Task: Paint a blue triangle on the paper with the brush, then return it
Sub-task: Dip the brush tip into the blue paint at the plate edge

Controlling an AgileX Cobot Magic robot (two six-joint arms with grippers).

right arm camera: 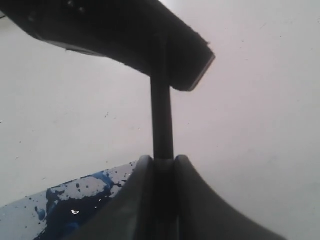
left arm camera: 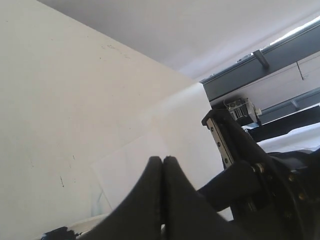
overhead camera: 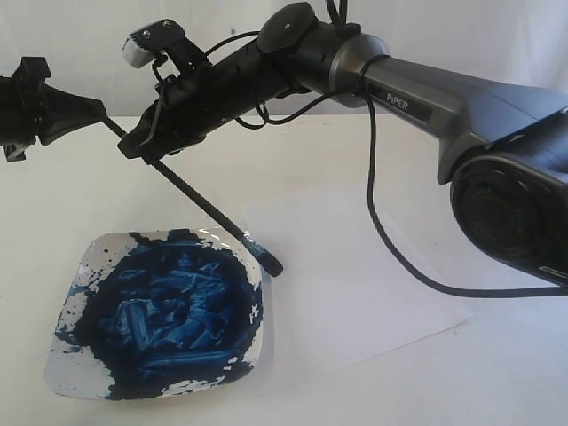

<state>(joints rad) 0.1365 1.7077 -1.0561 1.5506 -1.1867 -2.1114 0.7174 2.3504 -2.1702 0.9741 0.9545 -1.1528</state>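
**Brush at the plate's rim, paper bare**

Up and left of the plate (overhead camera: 84, 266), the left pincer (left arm camera: 163, 162) is pressed closed, with nothing seen between its tips. Above the plate, the right pincer (right arm camera: 159, 161) clamps narrowly round the handle of the brush (overhead camera: 204, 202), which slants down to the plate's right rim. The paper (overhead camera: 373, 284) lies right of the plate, and no blue triangle shows on it yet. The step looks like loading the brush with paint. To do it well, lift clear of the rim, keep the slant, and touch down lightly in the paint.

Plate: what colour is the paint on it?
Dark blue, on a white plate, clearest in the exterior view.
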